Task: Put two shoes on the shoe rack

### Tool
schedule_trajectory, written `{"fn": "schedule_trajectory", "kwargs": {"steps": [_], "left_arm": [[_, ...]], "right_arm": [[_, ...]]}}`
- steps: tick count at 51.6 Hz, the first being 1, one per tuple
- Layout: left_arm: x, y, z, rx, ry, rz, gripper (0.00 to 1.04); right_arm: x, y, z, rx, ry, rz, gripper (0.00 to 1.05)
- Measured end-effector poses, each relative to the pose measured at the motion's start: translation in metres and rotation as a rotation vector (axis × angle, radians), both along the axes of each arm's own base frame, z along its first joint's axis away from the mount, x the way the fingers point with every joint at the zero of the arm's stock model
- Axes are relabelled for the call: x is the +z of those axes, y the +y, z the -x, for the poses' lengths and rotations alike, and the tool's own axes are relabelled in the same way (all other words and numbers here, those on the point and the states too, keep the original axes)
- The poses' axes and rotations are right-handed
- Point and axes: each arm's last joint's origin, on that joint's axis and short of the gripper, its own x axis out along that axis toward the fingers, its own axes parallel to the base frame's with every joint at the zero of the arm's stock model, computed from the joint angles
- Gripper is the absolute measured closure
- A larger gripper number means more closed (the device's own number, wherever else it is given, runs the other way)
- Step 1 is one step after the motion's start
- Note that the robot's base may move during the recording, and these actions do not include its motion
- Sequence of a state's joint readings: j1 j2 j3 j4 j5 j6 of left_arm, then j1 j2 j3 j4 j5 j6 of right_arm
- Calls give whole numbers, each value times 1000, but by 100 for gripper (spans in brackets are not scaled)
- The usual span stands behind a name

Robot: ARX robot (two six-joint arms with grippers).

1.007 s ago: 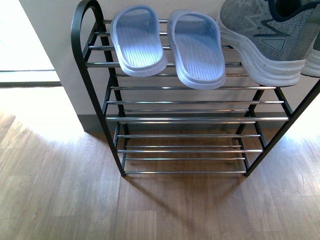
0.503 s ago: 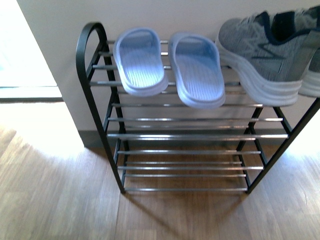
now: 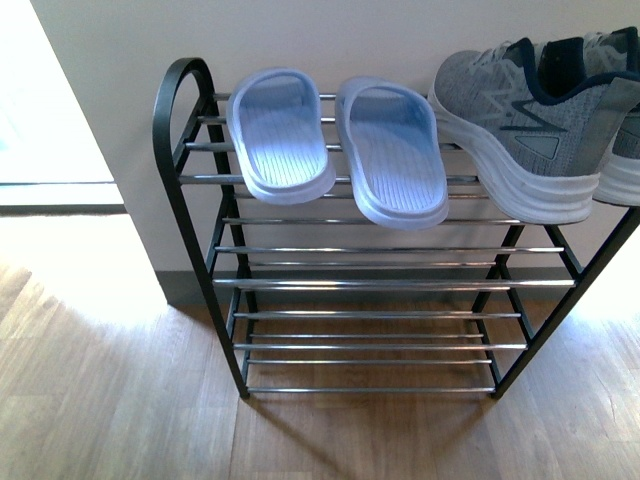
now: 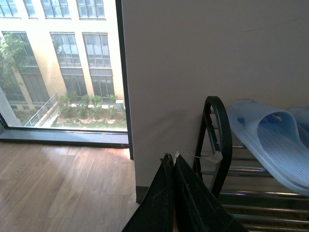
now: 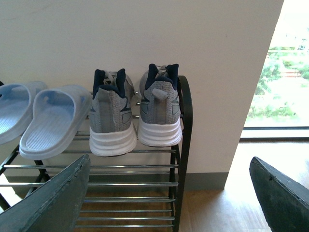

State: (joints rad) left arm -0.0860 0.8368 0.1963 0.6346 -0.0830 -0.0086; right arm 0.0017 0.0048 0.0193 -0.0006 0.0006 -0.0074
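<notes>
Both grey knit sneakers stand side by side, heels toward me, on the top tier of the shoe rack (image 5: pixel 181 145): the left one (image 5: pixel 111 116) and the right one (image 5: pixel 160 107). In the front view one sneaker (image 3: pixel 520 130) rests at the rack's (image 3: pixel 180 150) top right, and the second (image 3: pixel 625 150) is cut by the frame edge. My right gripper (image 5: pixel 169 203) hangs open in front of the rack, nothing between its fingers. The left gripper (image 4: pixel 173 157) is shut and empty, near the rack's left side loop (image 4: pixel 217 135).
A pair of light blue slippers (image 3: pixel 335 145) lies on the top tier left of the sneakers. The lower tiers (image 3: pixel 380 315) hold nothing. The rack stands against a white wall on wooden flooring (image 3: pixel 120 400), with bright floor-level windows (image 4: pixel 63 63) on both sides.
The front view has shifted, so the rack and shoes sit lower in the frame than a second ago. Sneakers and slippers keep their places on the top tier.
</notes>
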Motion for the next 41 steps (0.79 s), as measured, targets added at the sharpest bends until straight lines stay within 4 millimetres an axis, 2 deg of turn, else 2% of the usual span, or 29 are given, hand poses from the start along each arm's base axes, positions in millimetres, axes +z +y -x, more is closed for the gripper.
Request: {"fn": "schedule_trajectory", "kwargs": {"steps": [7, 41], "left_arm": [[-9, 12, 13, 4, -3, -1, 103], [-31, 12, 45, 0, -14, -1, 103]], "right_arm": [[0, 0, 0, -2, 0, 0, 9], [0, 0, 0, -1, 0, 0, 9]]}}
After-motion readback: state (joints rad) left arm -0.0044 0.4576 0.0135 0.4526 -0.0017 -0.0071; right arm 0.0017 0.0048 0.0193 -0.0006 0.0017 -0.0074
